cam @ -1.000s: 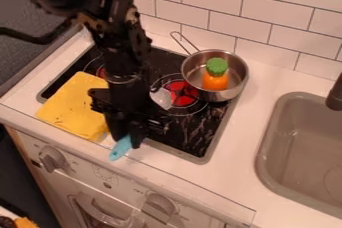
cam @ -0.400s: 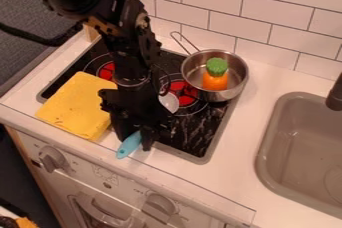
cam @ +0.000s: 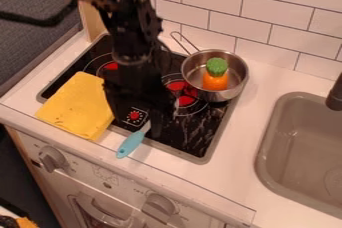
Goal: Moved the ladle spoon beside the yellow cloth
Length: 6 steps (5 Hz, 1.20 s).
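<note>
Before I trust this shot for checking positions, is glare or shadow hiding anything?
Camera view: small highlights on the steel pot, no glare hiding its contents; the black arm merges with the dark stovetop, obscuring its outline; the blue handle reads clearly.

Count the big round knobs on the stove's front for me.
2: one knob sits just below the yellow cloth in the picture, the other knob farther right and lower. The stove front is cut off below, so others may be hidden.
</note>
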Each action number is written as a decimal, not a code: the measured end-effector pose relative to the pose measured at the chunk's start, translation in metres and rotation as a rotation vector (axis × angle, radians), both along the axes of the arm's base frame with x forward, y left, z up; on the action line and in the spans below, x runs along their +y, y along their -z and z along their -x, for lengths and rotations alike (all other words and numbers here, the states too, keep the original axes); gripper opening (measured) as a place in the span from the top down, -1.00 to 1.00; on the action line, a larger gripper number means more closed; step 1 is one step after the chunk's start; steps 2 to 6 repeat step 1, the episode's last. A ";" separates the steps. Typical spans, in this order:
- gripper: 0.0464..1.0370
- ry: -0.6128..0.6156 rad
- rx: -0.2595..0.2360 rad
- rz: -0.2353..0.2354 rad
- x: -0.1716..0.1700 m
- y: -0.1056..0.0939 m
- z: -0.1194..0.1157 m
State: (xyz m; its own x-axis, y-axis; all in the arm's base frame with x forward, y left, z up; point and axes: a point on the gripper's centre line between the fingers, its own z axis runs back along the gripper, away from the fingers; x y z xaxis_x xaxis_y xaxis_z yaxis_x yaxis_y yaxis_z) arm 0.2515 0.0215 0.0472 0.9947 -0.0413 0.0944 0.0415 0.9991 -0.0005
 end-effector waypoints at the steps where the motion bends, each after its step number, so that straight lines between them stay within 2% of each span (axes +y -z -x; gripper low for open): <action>1: -0.93 0.015 0.005 -0.004 0.002 -0.006 -0.001; 6: -0.93 0.015 0.005 -0.004 0.002 -0.006 -0.001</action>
